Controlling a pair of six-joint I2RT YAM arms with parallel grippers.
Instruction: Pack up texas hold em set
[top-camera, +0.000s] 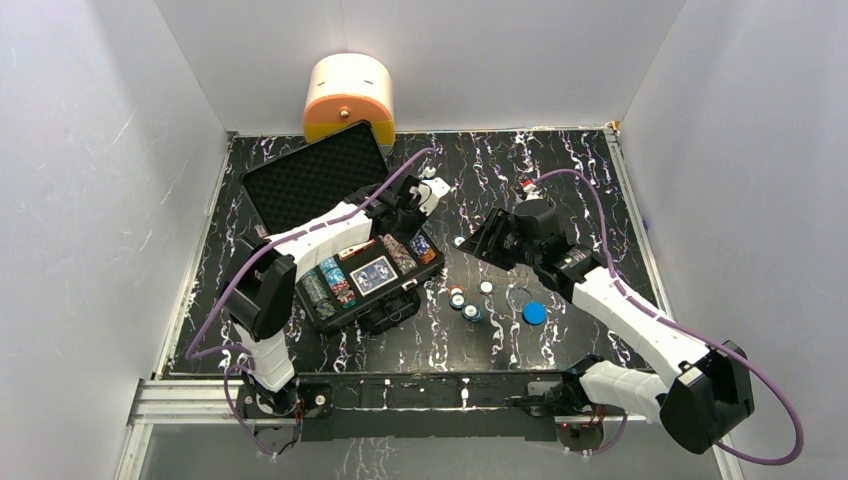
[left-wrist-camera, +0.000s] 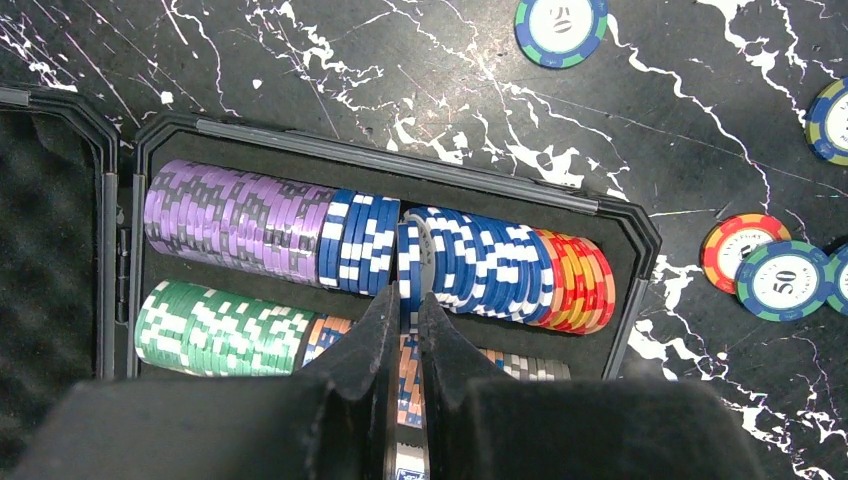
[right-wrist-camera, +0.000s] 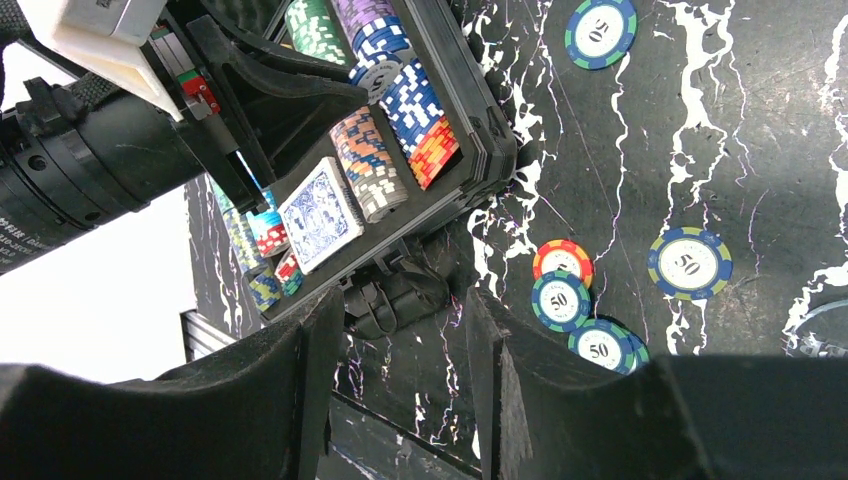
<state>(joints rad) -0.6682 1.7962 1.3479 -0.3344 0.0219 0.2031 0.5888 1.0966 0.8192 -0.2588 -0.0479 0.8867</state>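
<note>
The black briefcase (top-camera: 345, 318) lies open at the table's left, its foam lid (top-camera: 310, 180) laid back. It holds rows of chips and a blue card deck (top-camera: 374, 273). My left gripper (left-wrist-camera: 409, 298) is shut on a blue-and-white chip (left-wrist-camera: 409, 262), held on edge in the gap of the blue chip row (left-wrist-camera: 480, 265) between the purple chips (left-wrist-camera: 230, 215) and the red-orange chips (left-wrist-camera: 575, 280). My right gripper (right-wrist-camera: 405, 300) is open and empty above the table, right of the case (right-wrist-camera: 480, 150). Several loose "50" chips (right-wrist-camera: 562, 300) and a blue disc (top-camera: 534, 313) lie on the table.
A cream-and-orange rounded container (top-camera: 348, 95) stands behind the lid at the back wall. Loose chips lie right of the case (top-camera: 460, 298), with one farther off (right-wrist-camera: 600, 30). White walls close in the table on three sides. The case handle (right-wrist-camera: 395, 295) juts from its front.
</note>
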